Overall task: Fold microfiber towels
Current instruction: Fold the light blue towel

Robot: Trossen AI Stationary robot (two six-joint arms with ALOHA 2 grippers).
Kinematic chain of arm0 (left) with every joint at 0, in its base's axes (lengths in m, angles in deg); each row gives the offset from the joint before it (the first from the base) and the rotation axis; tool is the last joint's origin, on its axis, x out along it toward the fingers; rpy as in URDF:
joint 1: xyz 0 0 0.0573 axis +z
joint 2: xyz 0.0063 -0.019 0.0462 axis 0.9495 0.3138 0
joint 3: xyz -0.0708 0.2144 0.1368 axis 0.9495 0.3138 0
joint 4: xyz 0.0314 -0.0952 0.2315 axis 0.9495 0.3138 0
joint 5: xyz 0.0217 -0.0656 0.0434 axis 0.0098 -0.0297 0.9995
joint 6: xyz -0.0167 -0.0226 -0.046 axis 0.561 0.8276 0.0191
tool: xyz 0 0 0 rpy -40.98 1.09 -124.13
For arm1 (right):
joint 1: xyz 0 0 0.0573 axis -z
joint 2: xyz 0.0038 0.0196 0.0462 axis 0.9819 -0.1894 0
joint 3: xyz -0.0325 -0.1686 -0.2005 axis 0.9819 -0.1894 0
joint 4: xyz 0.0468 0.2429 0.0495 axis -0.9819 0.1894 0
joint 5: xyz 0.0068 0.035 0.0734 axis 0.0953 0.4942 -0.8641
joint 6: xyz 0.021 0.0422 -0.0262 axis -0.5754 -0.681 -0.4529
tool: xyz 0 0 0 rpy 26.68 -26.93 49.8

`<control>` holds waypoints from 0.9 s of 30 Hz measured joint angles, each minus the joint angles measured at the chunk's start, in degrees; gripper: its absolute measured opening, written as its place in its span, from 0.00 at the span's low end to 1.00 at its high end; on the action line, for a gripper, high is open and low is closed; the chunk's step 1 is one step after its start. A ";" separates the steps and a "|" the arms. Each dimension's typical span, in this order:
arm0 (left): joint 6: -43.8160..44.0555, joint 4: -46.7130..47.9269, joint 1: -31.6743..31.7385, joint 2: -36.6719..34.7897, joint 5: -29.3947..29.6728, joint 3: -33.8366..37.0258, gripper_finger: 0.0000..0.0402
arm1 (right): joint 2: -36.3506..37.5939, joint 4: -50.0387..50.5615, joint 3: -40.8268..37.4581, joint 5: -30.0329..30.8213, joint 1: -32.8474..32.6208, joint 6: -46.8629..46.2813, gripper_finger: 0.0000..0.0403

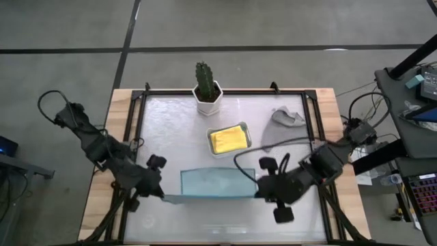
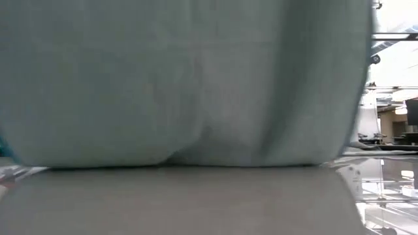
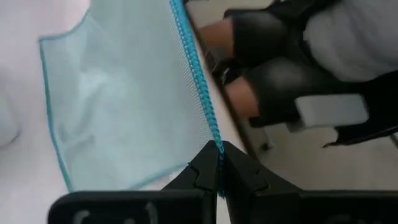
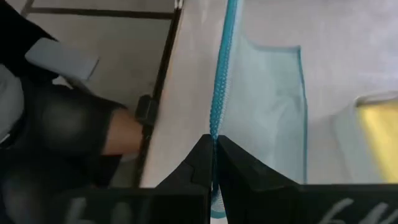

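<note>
The left gripper (image 1: 162, 196) was pinched tight on one near corner of the pale teal towel (image 1: 213, 183), and the right gripper (image 1: 258, 195) was clamped on the other near corner, the hemmed edge stretched taut between them. From both claws the cloth hung down over the table. Beyond the right claw lay the yellow towel (image 1: 228, 139) in the white tray (image 1: 211, 139), farther off the grey towel (image 1: 278, 128), and farthest the potted cactus (image 1: 206, 89).
</note>
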 joint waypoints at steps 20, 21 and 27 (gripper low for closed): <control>4.90 -14.95 -2.61 22.62 -0.19 6.41 0.00 | -0.15 -27.65 -36.87 -7.14 -0.62 -14.66 0.02; 5.66 -15.03 -2.28 23.15 -0.19 7.23 0.00 | -0.15 -28.39 -38.37 -7.47 0.26 -14.73 0.02; 7.62 -15.76 0.52 24.90 -0.26 12.26 0.00 | -0.14 -28.88 -43.91 -7.64 5.98 -15.05 0.02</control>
